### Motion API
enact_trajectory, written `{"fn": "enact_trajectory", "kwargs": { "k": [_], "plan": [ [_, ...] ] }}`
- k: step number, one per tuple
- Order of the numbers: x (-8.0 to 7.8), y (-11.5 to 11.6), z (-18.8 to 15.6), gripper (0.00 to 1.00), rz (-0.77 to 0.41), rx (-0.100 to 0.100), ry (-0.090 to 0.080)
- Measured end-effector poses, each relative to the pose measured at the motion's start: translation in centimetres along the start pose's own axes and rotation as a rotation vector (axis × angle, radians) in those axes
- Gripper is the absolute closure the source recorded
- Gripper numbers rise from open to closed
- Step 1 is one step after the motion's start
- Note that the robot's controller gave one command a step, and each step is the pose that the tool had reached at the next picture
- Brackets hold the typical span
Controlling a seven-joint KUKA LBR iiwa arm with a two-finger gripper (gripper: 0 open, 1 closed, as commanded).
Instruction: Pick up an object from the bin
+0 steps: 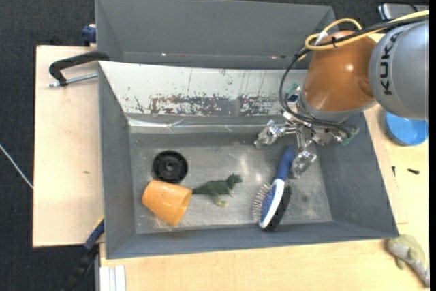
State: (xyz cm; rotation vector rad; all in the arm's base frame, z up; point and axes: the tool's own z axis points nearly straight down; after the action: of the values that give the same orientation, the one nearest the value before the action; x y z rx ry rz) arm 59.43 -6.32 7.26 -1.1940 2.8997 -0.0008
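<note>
Blue brush [276,195], probably light and stiff, best taken mid-handle; gripper [286,148] above its handle end, fingers spread wide.

The bin [204,31] is matt grey metal, its back wall scuffed. The brush [278,193] has a glossy blue plastic handle; the orange cup [167,202] looks smooth, matt plastic.

Gripper [296,150] over handle of blue brush [274,204]; orange cup [167,201], green dino [219,189], blk disc [169,165] apart.

Blue-handled brush [274,201], pale bristles facing left, slantwise at right of bin [225,150]; head toward near wall
</note>
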Motion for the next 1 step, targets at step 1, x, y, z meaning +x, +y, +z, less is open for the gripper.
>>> {"fn": "enact_trajectory", "kwargs": {
  "k": [1],
  "plan": [
    [0.37, 2.93, -2.93, 0.0, -0.295, -0.003, 0.003]
  ]
}}
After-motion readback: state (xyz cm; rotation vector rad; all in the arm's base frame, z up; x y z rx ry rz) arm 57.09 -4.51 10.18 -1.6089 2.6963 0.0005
